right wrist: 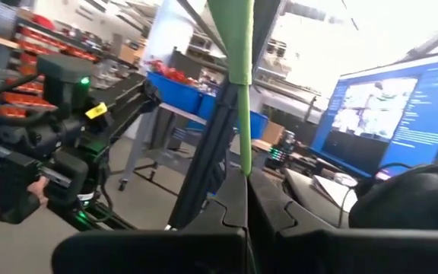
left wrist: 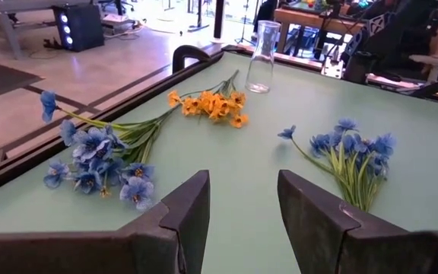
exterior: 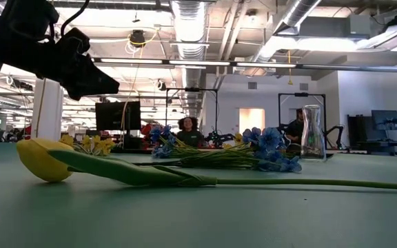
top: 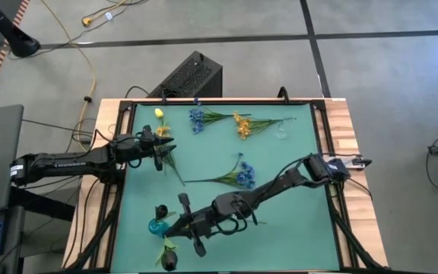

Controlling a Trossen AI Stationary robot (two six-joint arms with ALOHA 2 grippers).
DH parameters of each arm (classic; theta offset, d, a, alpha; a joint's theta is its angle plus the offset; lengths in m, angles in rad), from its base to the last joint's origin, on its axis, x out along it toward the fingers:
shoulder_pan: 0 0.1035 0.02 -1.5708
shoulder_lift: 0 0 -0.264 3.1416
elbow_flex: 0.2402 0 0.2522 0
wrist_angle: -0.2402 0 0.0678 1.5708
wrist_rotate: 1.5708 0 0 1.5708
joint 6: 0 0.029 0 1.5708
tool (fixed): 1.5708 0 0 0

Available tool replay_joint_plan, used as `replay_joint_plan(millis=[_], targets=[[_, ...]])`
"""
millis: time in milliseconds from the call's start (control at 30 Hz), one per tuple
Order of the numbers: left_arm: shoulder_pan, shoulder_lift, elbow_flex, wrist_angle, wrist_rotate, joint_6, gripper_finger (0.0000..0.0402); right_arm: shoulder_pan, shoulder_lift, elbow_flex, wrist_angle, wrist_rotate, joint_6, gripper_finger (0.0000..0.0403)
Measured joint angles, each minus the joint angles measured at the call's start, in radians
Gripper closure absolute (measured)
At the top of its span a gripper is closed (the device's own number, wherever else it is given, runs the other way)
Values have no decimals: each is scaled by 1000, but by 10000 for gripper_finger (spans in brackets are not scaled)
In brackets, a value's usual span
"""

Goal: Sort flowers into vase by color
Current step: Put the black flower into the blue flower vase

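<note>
**Right fingers pinching a green stem, left spread over the mat**

Nearest the low camera: a yellow tulip (exterior: 43,160) lying flat on the green mat (exterior: 198,213), its stem running off across the frame; behind it a blue bunch (exterior: 271,153) and a clear glass vase (exterior: 312,133) standing upright, empty as far as I can see.

My right gripper (top: 191,225) sits at the near-left part of the mat, fingers pressed together on a thin green stem (right wrist: 239,84); in the right wrist view the stem rises straight up out of the closed fingertips; its blossom is out of that frame. Just beside this gripper in the high view: a teal vase (top: 157,225) with a dark-headed flower (top: 161,211) over it, and another dark-headed flower (top: 169,259) at the mat's near edge; can't tell which of these the pinched stem belongs to.

My left gripper (top: 160,149) hangs over the far-left part of the mat, fingers spread, nothing between them; a yellow bud (top: 159,113) lies near it.

Loose flowers on the mat: blue cluster (left wrist: 97,156) and orange cluster (left wrist: 215,105) side by side along the far edge, clear vase just past the orange one; a second blue bunch lies mid-mat, well apart from both grippers.
</note>
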Motion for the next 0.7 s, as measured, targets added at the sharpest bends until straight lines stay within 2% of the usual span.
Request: replay_joint_plan(millis=[200,367,500,700], targets=[[0,0,0,2,0,-6,258,5,7,1,33,37,30,383],[-1,0,1,10,0,-13,258,-4,151,89,162,41,26,383],[-1,0,1,1,22,-14,258,5,199,157,143,47,-22,383],[-2,1,1,-25,51,-27,258,1,160,162,72,119,-26,383]])
